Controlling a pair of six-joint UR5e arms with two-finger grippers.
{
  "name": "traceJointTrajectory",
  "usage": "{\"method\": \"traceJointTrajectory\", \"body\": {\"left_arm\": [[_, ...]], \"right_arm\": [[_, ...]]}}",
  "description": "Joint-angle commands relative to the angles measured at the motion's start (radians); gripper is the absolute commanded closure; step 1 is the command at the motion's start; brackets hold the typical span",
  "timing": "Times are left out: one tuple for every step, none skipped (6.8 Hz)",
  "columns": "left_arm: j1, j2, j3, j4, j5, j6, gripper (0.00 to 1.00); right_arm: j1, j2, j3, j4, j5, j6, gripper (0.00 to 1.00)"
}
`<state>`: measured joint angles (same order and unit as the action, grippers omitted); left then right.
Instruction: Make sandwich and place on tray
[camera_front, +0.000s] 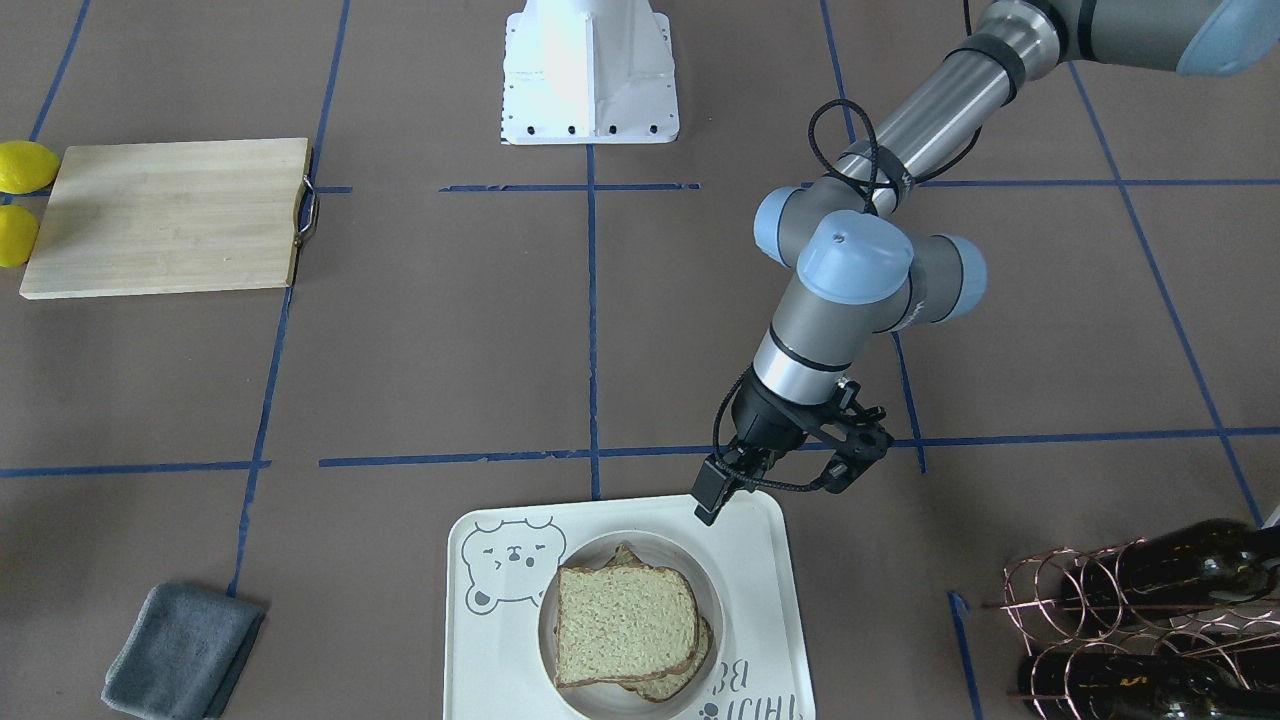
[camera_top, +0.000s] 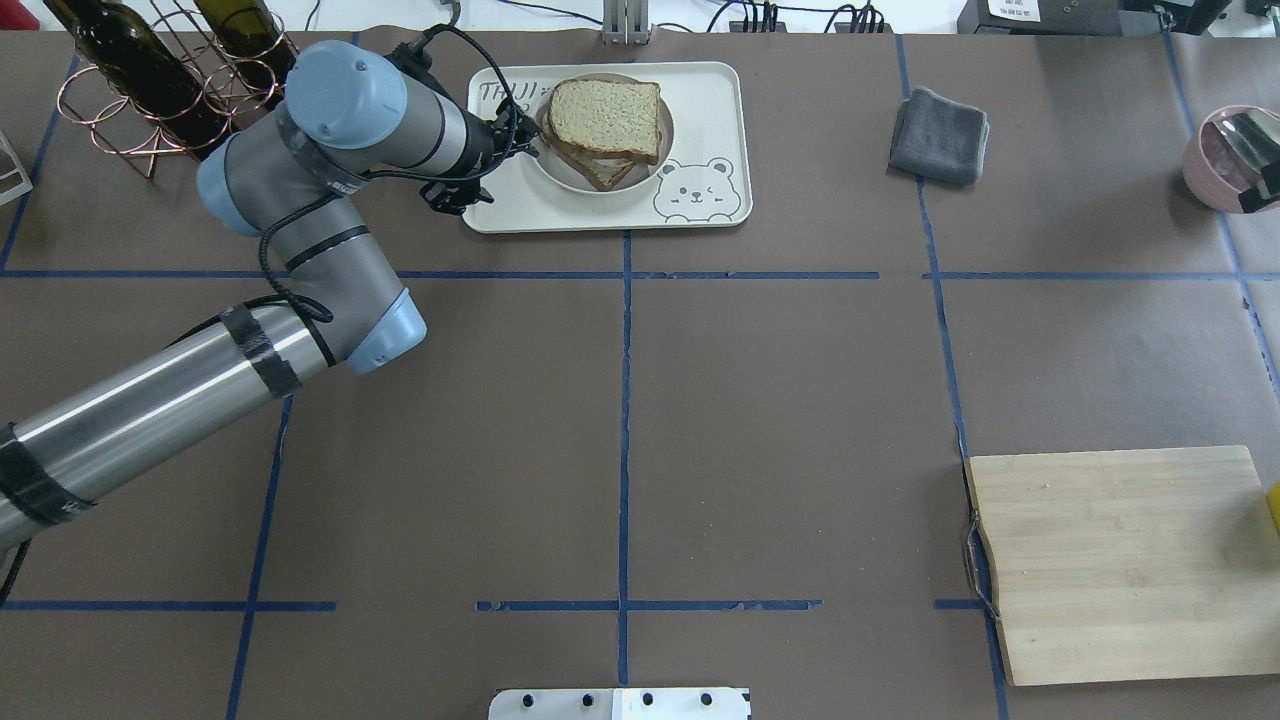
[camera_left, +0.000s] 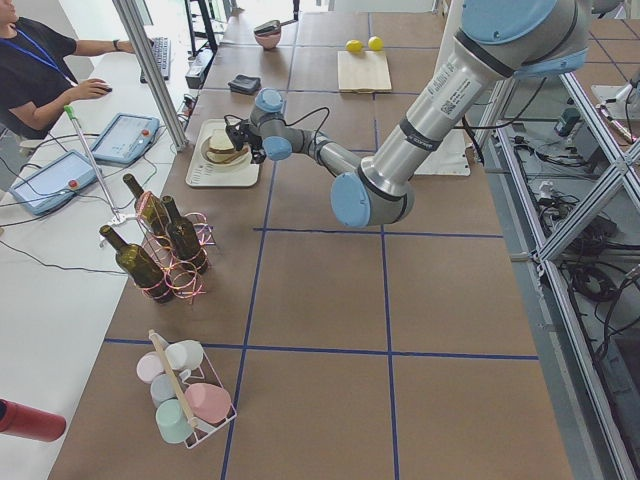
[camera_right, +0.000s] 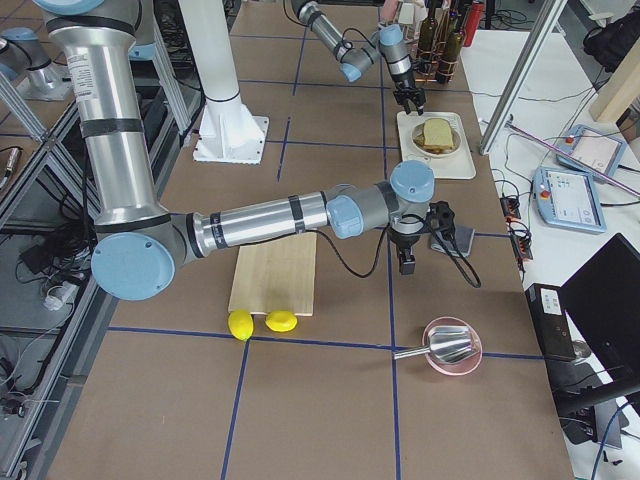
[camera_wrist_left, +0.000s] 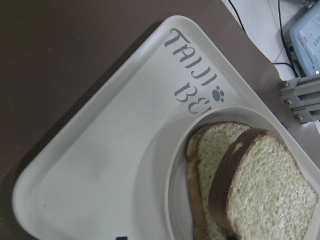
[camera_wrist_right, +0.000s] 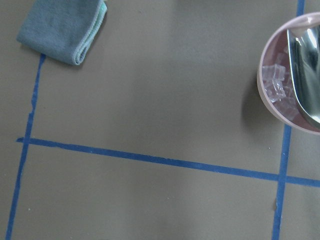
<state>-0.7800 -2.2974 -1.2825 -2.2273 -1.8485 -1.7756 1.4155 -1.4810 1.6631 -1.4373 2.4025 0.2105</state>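
Sandwich (camera_front: 625, 635) is sitting bottom centre of the front view: two bread slices stacked, the top one skewed. It is lying on a round plate (camera_front: 722, 600), inside the tray (camera_front: 770, 560).

Left gripper (camera_front: 778, 483) is hanging just above the tray's upper edge, beside the plate. Its fingers are spread and it is gripping nothing. Its wrist camera is looking down on the tray's corner and the bread.

Right gripper (camera_right: 405, 262) is showing in the right side view and at the top edge of the left view, pointing down over bare table between cloth (camera_right: 450, 238) and pink bowl (camera_right: 452, 348). It is wide open.

In the front view, board (camera_front: 170, 215) is lying upper left with lemons (camera_front: 25, 165) at its left end. Bottle rack (camera_front: 1150, 620) is standing at lower right.
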Motion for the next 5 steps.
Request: {"method": "traceJointTrajectory", "body": {"left_arm": [[-0.014, 0.160, -0.259, 0.146, -0.020, 0.196, 0.00], [-0.039, 0.227, -0.394, 0.272, -0.021, 0.390, 0.00], [-0.092, 0.263, -0.466, 0.381, -0.041, 0.545, 0.00], [-0.147, 0.303, -0.498, 0.441, -0.102, 0.703, 0.00], [-0.209, 0.350, -0.506, 0.469, -0.145, 0.873, 0.00]], "right_arm": [[0.013, -0.117, 0.049, -0.008, -0.019, -0.087, 0.00], [0.022, -0.171, 0.082, -0.026, -0.034, -0.117, 0.00], [0.054, -0.186, 0.089, -0.069, -0.040, -0.176, 0.00], [0.118, -0.182, 0.090, -0.137, -0.084, -0.300, 0.00], [0.153, -0.174, 0.093, -0.178, -0.158, -0.371, 0.00]]}}
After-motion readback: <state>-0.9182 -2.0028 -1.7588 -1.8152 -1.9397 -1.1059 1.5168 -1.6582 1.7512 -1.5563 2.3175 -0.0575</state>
